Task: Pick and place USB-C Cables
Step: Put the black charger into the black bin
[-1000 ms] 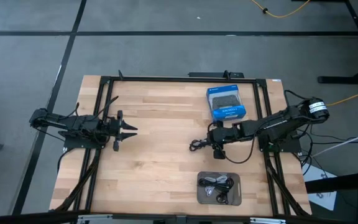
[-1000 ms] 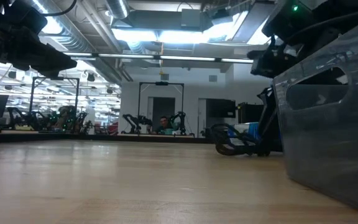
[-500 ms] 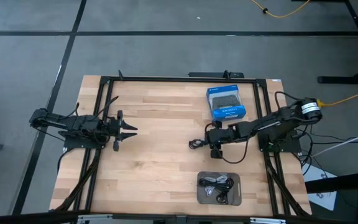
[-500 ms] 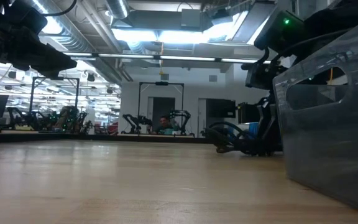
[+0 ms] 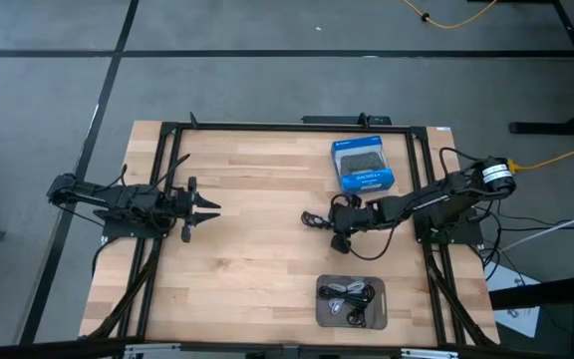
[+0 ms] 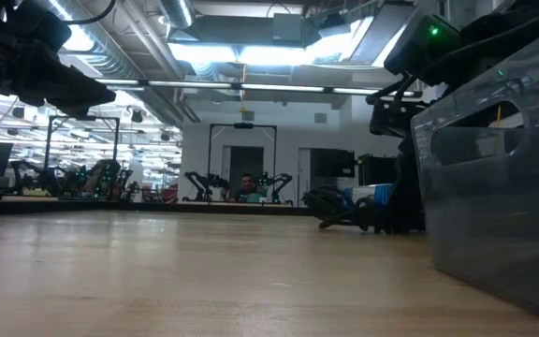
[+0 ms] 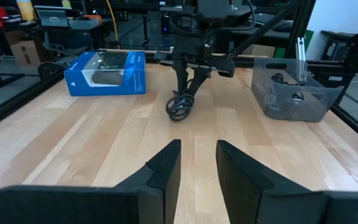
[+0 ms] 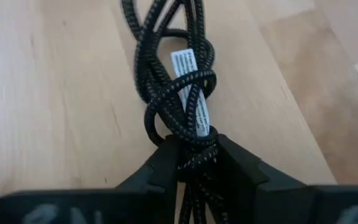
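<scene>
Right pincer (image 5: pixel 319 219) clamped on a black braided USB-C cable (image 8: pixel 180 93), near the middle of the tabletop (image 5: pixel 257 269).

The cable bundle lies between the fingers (image 8: pixel 235 163), on the wood. The blue box (image 5: pixel 362 166) sits near, beyond it; the grey bin (image 5: pixel 351 301) holding more cables (image 5: pixel 352 294) sits apart, at the near edge. Left pincer (image 5: pixel 210 208) waits at the left side, fingers apart.

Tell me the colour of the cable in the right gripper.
Black braided cable, white tag; right wrist view shows it best.

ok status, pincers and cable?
Right pincer shut on black cable, mid-table. Left pincer open, parked at left. Path to grey bin unobstructed.
</scene>
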You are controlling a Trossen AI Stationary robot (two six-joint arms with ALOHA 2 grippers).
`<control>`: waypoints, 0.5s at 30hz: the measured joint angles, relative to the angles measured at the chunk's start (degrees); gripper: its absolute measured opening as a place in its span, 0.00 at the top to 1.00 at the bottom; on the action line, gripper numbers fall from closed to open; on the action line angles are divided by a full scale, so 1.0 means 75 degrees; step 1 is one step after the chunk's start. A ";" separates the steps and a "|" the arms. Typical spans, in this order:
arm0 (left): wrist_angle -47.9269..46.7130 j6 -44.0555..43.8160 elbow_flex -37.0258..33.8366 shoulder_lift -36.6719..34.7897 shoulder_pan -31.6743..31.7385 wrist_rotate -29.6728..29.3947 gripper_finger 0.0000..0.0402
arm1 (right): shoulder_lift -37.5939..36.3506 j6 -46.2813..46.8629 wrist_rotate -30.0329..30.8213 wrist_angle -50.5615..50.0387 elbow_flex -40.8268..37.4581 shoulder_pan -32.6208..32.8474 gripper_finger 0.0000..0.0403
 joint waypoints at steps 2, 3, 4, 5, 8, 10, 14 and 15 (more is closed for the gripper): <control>0.0000 -0.0003 0.0000 0.0000 0.0003 0.0000 0.76 | 0.0011 0.0150 0.0093 0.0094 -0.0017 0.0003 0.79; 0.0000 -0.0003 0.0000 0.0000 0.0003 0.0000 0.76 | 0.0021 0.0165 0.0152 0.0184 -0.0020 0.0005 0.79; 0.0000 -0.0003 0.0000 0.0000 0.0003 0.0000 0.76 | -0.0007 0.0161 0.0217 0.0264 0.0004 0.0015 0.79; 0.0000 -0.0002 0.0000 0.0000 0.0001 0.0000 0.76 | -0.0064 0.0154 0.0352 0.0214 0.0068 0.0049 0.79; 0.0000 -0.0002 0.0000 0.0000 0.0002 0.0000 0.76 | -0.0355 -0.0138 0.0833 -0.0050 0.0352 0.0202 0.79; 0.0000 -0.0003 0.0000 0.0000 0.0003 0.0000 0.76 | -0.0710 -0.0298 0.0936 0.0055 0.0740 0.0343 0.79; 0.0000 -0.0002 0.0000 0.0000 0.0003 0.0000 0.76 | -0.1338 -0.0280 0.0473 -0.0607 0.1323 0.0873 0.79; 0.0000 0.0000 0.0000 0.0000 0.0001 0.0000 0.76 | -0.1503 -0.0225 0.0260 -0.0560 0.1456 0.1054 0.79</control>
